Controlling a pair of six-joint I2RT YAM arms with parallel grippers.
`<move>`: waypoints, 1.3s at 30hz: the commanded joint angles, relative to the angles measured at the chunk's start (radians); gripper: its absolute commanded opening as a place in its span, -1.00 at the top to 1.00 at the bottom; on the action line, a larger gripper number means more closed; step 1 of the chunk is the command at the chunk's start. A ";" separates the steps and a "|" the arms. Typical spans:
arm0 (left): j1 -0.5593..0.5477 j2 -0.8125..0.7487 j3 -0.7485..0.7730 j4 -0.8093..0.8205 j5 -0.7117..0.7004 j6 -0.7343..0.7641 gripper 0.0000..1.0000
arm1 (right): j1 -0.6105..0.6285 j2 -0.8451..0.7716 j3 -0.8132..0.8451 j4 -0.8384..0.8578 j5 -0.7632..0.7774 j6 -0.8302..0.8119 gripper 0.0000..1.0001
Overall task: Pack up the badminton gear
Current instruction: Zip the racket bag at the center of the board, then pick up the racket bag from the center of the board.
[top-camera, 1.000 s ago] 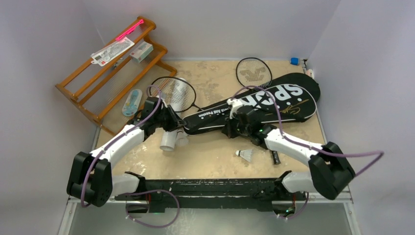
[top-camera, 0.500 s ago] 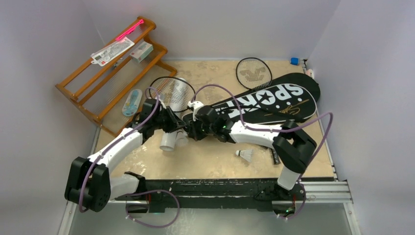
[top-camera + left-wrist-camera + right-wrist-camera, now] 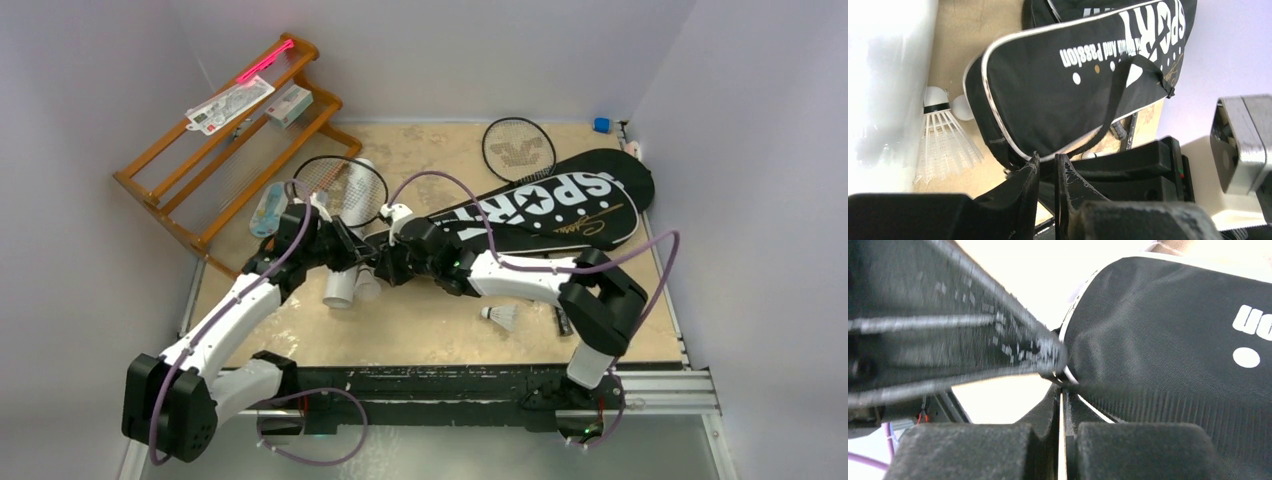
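Observation:
A black racket bag (image 3: 545, 212) with white lettering lies across the table, its narrow end by both grippers. My left gripper (image 3: 352, 252) (image 3: 1046, 159) is pinched on the white-piped edge of the bag (image 3: 1073, 90) at that end. My right gripper (image 3: 383, 265) (image 3: 1062, 390) is shut on the bag's white-piped rim (image 3: 1168, 340). The white tube (image 3: 343, 287) lies just below the grippers, with a shuttlecock (image 3: 945, 137) beside it. Another shuttlecock (image 3: 500, 316) rests near the front. One racket (image 3: 340, 185) lies behind the left gripper, a second racket (image 3: 518, 148) at the back.
The orange wooden rack (image 3: 215, 150) stands at the back left, carrying a white carton (image 3: 288, 104) and a card (image 3: 230, 105). A blue-white packet (image 3: 270, 210) leans by it. A small black object (image 3: 563, 322) lies front right. Walls close in on both sides.
My right arm has swept left along the bag's edge, from its middle to its narrow end, staying shut. The bag's wide part now lies further left. The left arm has shifted slightly left.

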 commanded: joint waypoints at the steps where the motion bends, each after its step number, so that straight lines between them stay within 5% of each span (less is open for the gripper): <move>1: -0.007 -0.040 0.101 -0.093 -0.064 0.086 0.65 | 0.008 -0.159 -0.038 0.037 0.022 -0.031 1.00; 7: -0.007 -0.091 0.243 -0.171 -0.014 0.193 -0.34 | 0.007 -0.342 -0.072 -0.098 0.058 -0.066 1.00; 13: -0.007 -0.105 0.360 -0.292 -0.017 0.258 -0.56 | 0.007 -0.535 -0.031 -0.284 0.150 -0.137 1.00; 21: -0.026 -0.093 0.191 -0.014 0.200 0.128 -0.62 | 0.007 -0.755 0.047 -0.614 0.288 -0.108 1.00; 28: -0.273 0.044 0.216 0.087 0.043 0.113 -0.65 | 0.006 -0.870 0.108 -0.984 0.480 0.091 1.00; 39: -0.429 0.310 0.375 0.138 -0.109 0.233 -0.65 | 0.007 -1.188 0.177 -1.430 0.789 0.473 1.00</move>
